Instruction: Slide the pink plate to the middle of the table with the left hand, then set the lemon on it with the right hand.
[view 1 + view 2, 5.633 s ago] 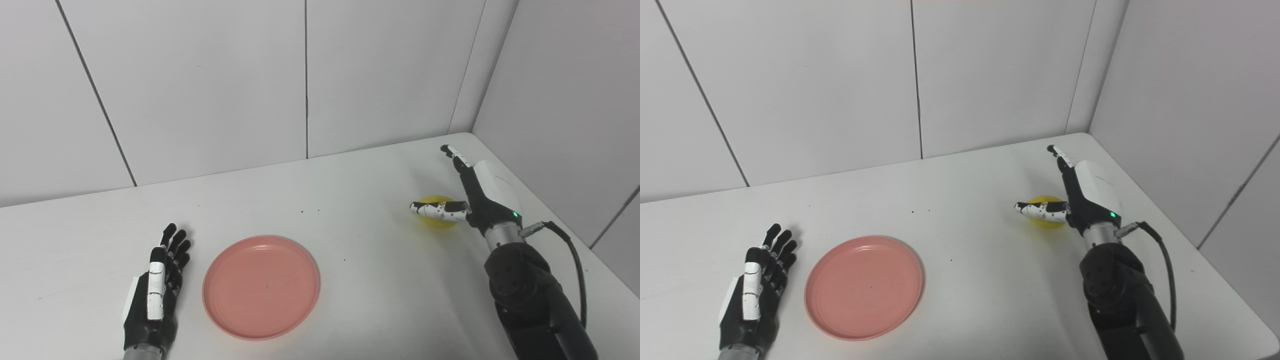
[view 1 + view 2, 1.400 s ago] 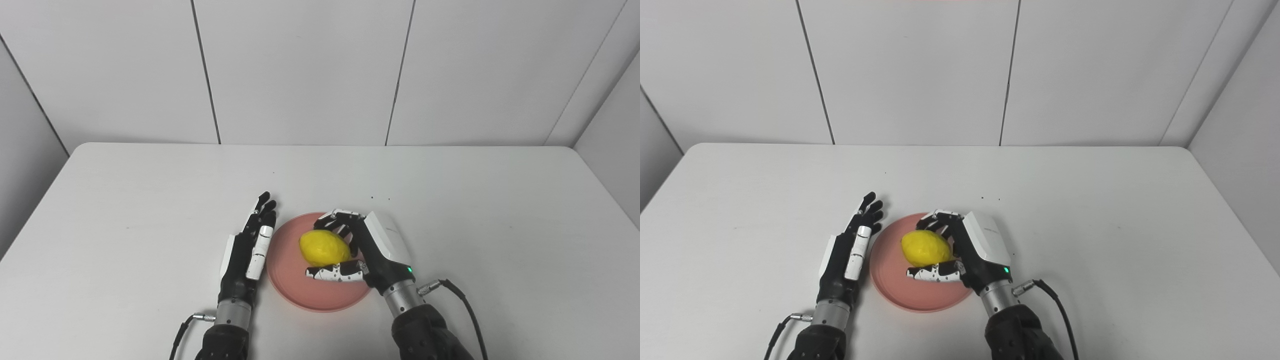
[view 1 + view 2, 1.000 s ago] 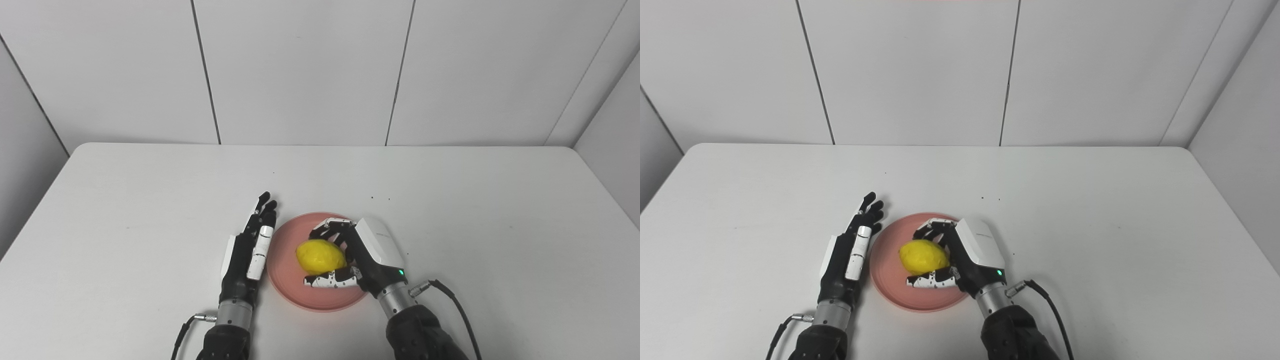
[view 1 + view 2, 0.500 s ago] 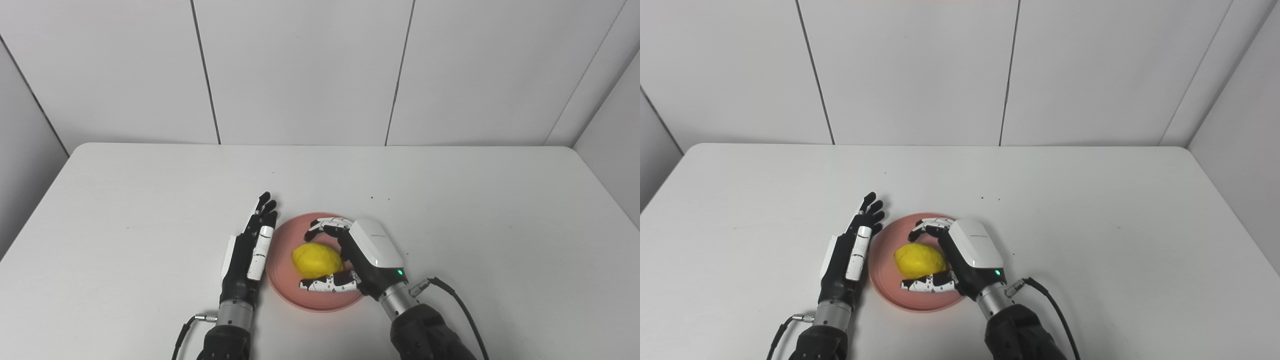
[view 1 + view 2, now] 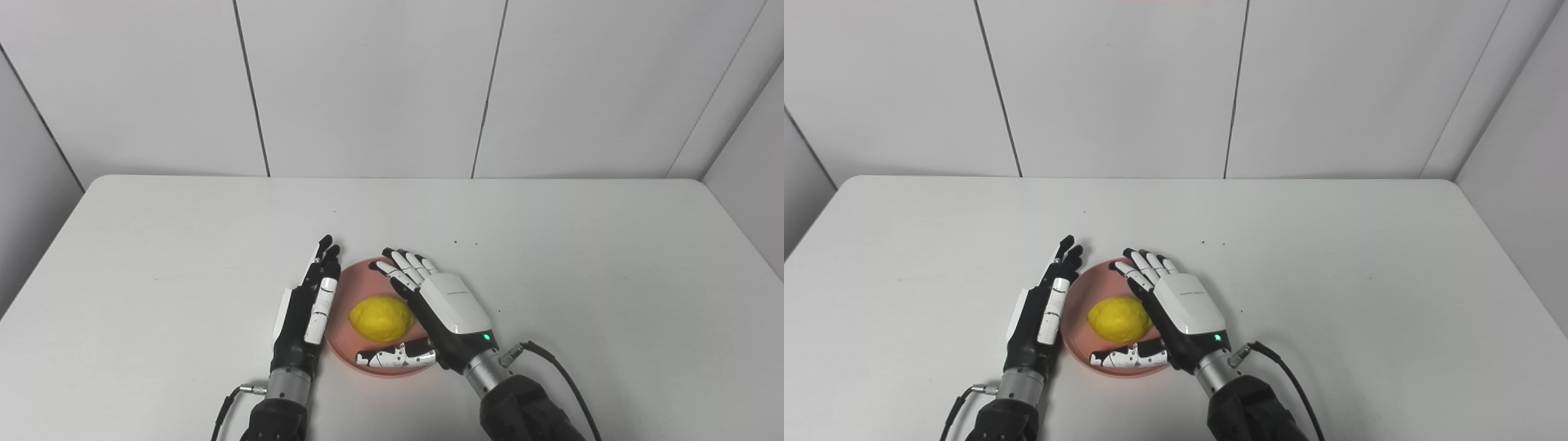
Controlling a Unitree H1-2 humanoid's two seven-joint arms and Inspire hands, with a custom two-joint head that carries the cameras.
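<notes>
Lemon [image 5: 381,319] sits on the pink plate [image 5: 351,346] in the left eye view, near the middle of the table [image 5: 551,257] and toward its front edge, with the right hand [image 5: 438,312] spread wide over the plate's right half: fingers straight and pointing away from the robot, thumb lying low along the plate's near rim, nothing pinched. The palm looks to be just beside the fruit, though whether it touches the peel I cannot tell from here. The left hand [image 5: 306,315] lies on its side on the table at the plate's left edge, fingers straight and close together, holding nothing. In the right eye view the lemon [image 5: 1118,319] shows more of its left side and seems settled in the dish of the plate [image 5: 1078,343], the right hand [image 5: 1176,315] open beside and partly above it, the left hand [image 5: 1041,318] against the rim. By my reading the placing is done and the step in hand is the release and pull-back. To do that well, the right hand should lift up before drawing away, so the thumb does not catch the rim or nudge the round fruit into a roll; the left hand can steady the plate meanwhile.
</notes>
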